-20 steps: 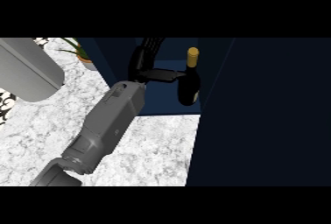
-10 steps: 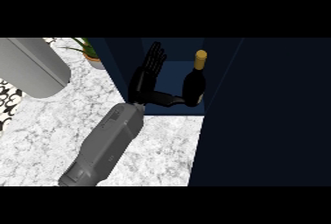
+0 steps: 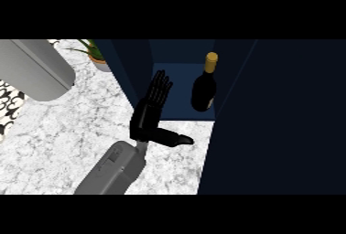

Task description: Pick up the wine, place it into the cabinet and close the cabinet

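Observation:
The wine bottle, dark with a gold top, stands upright inside the dark blue cabinet on its floor. My left hand is just left of the bottle at the cabinet's mouth. It is open, fingers straight and pointing away, thumb sticking out to the right. It holds nothing, and a small gap separates it from the bottle. The cabinet door stands open and fills the right side of the view. My right hand does not show.
A large grey cylinder lies on the marble counter at the upper left. A potted plant stands behind it beside the cabinet's left wall. A black-and-white patterned thing shows at the left edge.
My left hand has let go of the wine bottle, straightened its fingers and drawn back towards me. The bottle stays upright in the cabinet.

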Robot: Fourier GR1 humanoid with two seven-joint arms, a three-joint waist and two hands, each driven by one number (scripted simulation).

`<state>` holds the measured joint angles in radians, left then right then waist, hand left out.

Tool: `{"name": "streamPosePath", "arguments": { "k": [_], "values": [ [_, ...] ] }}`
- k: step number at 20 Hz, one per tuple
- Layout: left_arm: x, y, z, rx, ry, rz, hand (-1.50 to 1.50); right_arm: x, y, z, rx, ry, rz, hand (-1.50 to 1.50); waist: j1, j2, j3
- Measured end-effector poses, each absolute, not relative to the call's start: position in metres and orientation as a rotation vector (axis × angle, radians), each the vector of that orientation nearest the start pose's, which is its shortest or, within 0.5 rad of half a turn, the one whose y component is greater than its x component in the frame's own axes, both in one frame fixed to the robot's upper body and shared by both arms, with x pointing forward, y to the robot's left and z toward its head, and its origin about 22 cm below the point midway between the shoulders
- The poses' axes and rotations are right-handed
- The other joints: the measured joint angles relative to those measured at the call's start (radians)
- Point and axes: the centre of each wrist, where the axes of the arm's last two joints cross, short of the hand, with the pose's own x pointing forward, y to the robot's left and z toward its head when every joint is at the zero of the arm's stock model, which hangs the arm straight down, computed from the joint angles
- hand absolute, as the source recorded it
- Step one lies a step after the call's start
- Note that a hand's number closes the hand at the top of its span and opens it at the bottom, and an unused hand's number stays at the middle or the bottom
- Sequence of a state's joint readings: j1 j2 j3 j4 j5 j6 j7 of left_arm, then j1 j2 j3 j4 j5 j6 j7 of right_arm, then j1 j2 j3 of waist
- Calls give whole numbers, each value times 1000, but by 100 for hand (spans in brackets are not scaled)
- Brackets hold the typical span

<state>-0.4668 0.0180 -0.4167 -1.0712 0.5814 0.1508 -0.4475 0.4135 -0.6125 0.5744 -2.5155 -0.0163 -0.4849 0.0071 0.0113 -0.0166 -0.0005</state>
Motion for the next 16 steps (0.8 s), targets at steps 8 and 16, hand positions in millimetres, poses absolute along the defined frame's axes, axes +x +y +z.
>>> {"name": "streamPosePath", "arguments": {
  "k": [8,16],
  "values": [
    [261,134,-15,-545,-1728,132,-150,86,-207,145,54,-1907,274,-150,-9,6,0],
    [235,182,-14,-541,-1747,168,-150,84,-208,144,127,-1885,418,-150,-14,10,0]
  ]
}}
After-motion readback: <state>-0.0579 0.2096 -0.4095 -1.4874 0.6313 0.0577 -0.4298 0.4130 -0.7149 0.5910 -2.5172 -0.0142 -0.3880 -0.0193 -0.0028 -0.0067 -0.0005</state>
